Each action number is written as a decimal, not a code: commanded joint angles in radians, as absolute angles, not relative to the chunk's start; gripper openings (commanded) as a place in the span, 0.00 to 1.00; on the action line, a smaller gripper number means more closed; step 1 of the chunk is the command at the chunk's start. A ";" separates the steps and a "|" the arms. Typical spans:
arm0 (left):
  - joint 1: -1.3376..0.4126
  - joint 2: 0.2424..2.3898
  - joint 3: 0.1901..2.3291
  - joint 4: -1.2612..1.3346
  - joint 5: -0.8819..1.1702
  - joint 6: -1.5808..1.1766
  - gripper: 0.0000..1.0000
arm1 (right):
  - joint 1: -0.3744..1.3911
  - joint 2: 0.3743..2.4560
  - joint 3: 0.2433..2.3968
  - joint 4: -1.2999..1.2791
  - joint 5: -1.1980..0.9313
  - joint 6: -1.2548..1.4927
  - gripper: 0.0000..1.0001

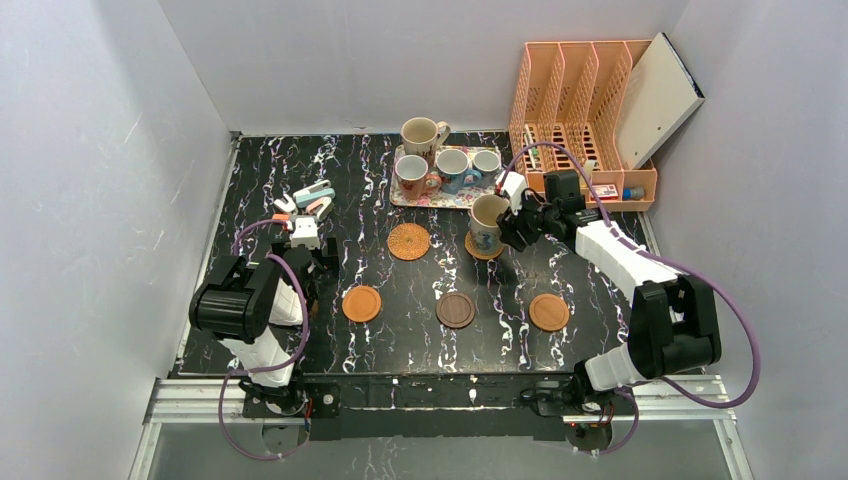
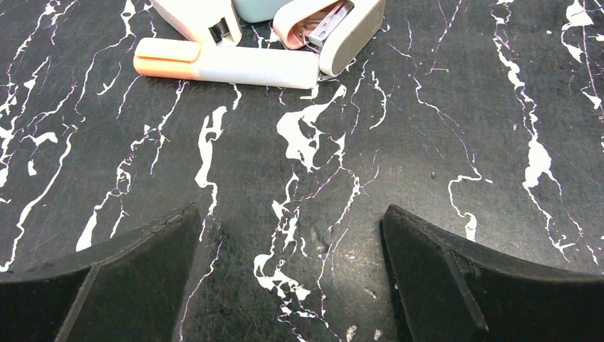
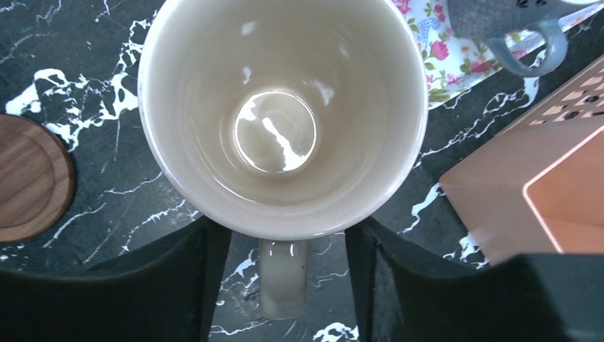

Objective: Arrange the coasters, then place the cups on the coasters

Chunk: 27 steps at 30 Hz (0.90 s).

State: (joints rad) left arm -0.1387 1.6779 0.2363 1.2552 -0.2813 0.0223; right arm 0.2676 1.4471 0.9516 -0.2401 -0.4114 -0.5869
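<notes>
A cream cup (image 1: 487, 222) stands upright on a woven coaster (image 1: 470, 247). My right gripper (image 1: 512, 222) is at its handle (image 3: 283, 278); the jaws straddle the handle with a gap on each side, so it is open. A second woven coaster (image 1: 409, 241) lies left of it. In the front row lie an orange coaster (image 1: 362, 304), a dark wood coaster (image 1: 456, 310) and another orange coaster (image 1: 549, 312). Several cups sit at the floral tray (image 1: 400, 196): cream (image 1: 423, 134), red (image 1: 412, 178), blue (image 1: 452, 168), small whitish (image 1: 487, 163). My left gripper (image 2: 292, 214) is open over bare table.
An orange file organiser (image 1: 585, 120) with a white board stands at the back right, close to my right wrist. A highlighter (image 2: 228, 64) and staplers (image 2: 342, 28) lie just ahead of my left gripper. Grey walls enclose the black marbled table (image 1: 400, 270).
</notes>
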 commanded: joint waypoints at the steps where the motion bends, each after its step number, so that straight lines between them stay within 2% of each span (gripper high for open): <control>1: -0.133 1.677 0.252 1.270 -0.310 0.016 0.98 | 0.262 1.396 0.995 -0.261 -0.399 -0.622 0.72; 5: -0.133 1.677 0.252 1.270 -0.310 0.016 0.98 | 0.263 1.372 1.030 -0.311 -0.376 -0.643 0.90; 8: -0.133 1.677 0.252 1.270 -0.310 0.016 0.98 | 0.262 1.360 1.105 -0.379 -0.375 -0.670 0.98; 13: -0.133 1.677 0.252 1.270 -0.310 0.016 0.98 | 0.263 1.420 1.329 -0.499 -0.411 -0.716 0.98; 18: -0.133 1.677 0.252 1.270 -0.310 0.016 0.98 | 0.266 1.611 1.598 -0.520 -0.410 -0.733 0.98; 24: -0.133 1.677 0.252 1.270 -0.310 0.017 0.98 | 0.282 1.798 1.771 -0.367 -0.362 -0.712 0.98; 27: -0.133 1.677 0.252 1.270 -0.310 0.016 0.98 | 0.284 1.872 1.801 -0.236 -0.363 -0.600 0.98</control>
